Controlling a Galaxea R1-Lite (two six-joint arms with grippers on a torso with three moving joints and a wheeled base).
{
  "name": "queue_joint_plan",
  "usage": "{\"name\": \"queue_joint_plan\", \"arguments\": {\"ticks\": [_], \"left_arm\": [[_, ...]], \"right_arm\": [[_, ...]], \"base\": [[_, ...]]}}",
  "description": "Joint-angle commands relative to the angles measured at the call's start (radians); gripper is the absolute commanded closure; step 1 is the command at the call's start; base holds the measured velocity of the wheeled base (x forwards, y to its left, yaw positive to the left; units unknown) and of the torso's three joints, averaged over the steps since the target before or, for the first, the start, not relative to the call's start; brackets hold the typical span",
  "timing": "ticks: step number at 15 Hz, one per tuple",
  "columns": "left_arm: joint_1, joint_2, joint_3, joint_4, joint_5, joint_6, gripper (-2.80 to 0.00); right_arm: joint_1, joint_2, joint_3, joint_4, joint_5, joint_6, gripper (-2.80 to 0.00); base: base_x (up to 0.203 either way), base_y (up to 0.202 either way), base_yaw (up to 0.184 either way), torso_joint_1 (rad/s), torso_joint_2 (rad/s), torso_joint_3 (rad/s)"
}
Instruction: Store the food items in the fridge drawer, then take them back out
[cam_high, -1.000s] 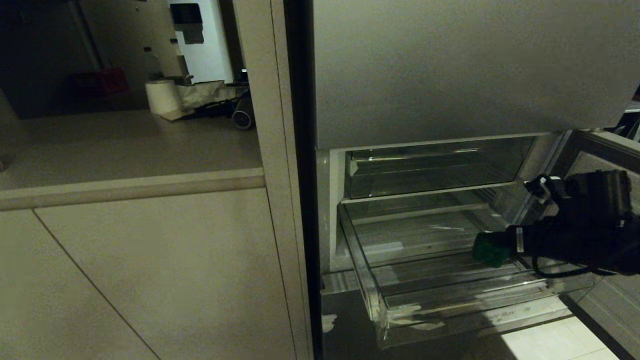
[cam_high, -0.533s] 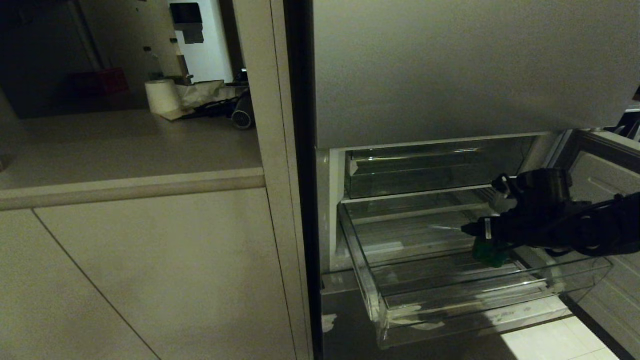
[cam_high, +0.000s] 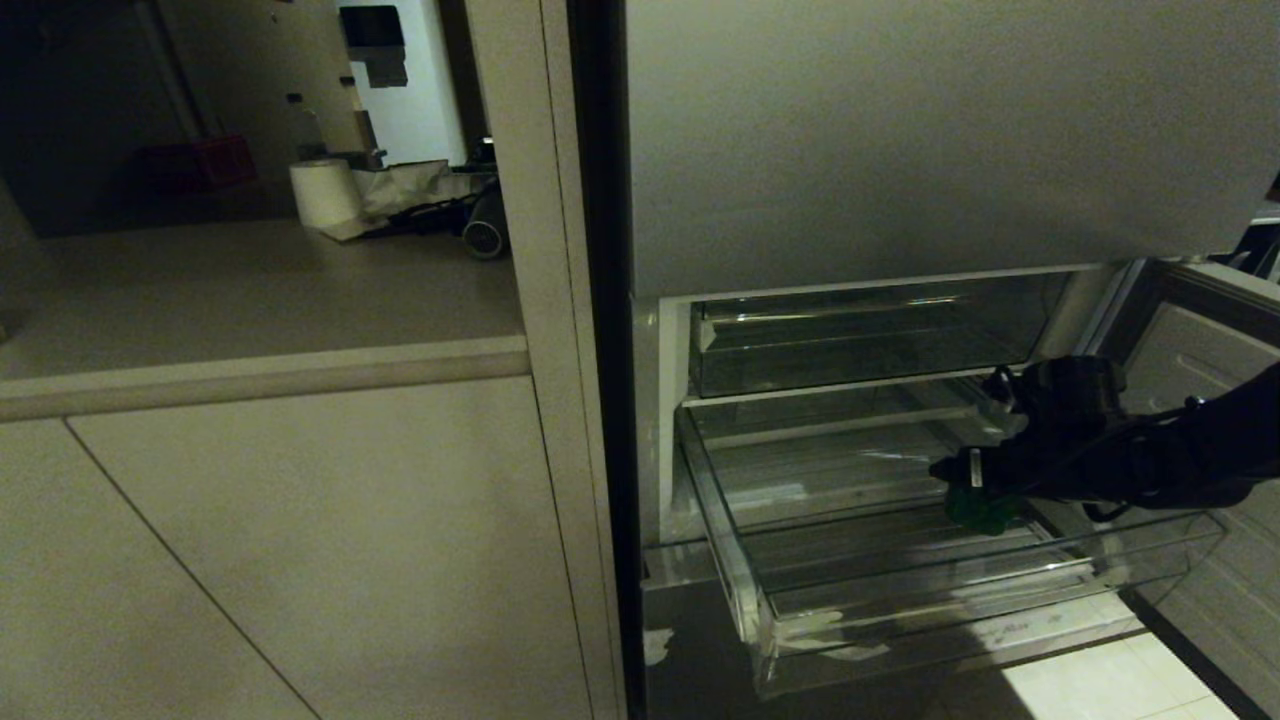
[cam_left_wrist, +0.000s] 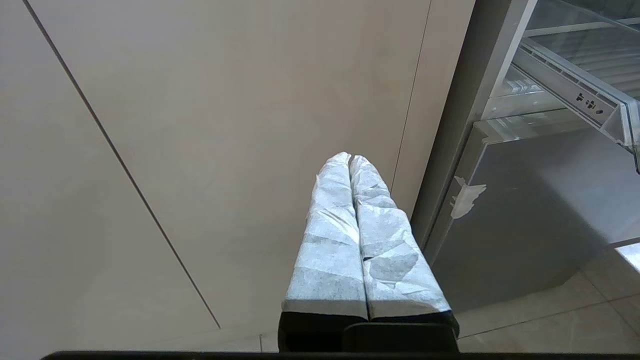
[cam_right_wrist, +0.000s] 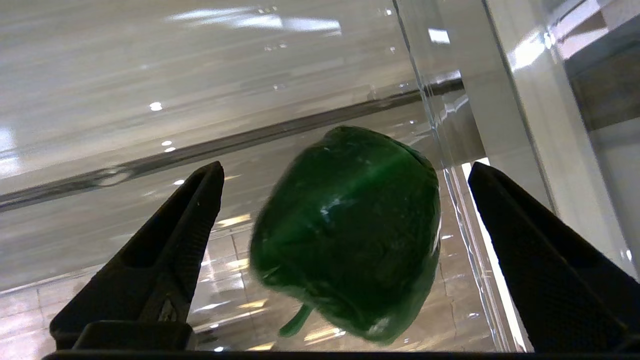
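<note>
our right gripper hangs over the green pepper at the fridge drawer's 3 o'clock side, fingers wide apart, not touching. left gripper parked, fingers together.

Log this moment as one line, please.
right gripper: open, around green pepper | pepper: in fridge drawer | left gripper: shut, parked

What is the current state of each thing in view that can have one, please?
Fridge drawer: pulled out.
Green pepper: lying in the drawer, ungripped.
Right end effector: open, its fingers on either side of the pepper.
Left end effector: shut, empty, parked by the cabinet front.
Upper drawer: pushed in.
</note>
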Motion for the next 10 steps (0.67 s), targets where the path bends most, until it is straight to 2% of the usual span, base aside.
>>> {"name": "queue_joint_plan", "arguments": {"ticks": [1,10], "left_arm": [[0.0,0.001,0.0,0.0,0.001,0.0,0.0],[0.0,0.001,0.0,0.0,0.001,-0.001,0.0]], "right_arm": [[-0.003,0.021,-0.007,-0.002,-0.001,0.0,-2.8],[-0.006,0.066,-0.01,0.016,-0.016,-0.001,-2.8]], "base": [[0.0,0.0,0.0,0.0,0.0,0.0],[0.0,0.0,0.0,0.0,0.0,0.0]]}}
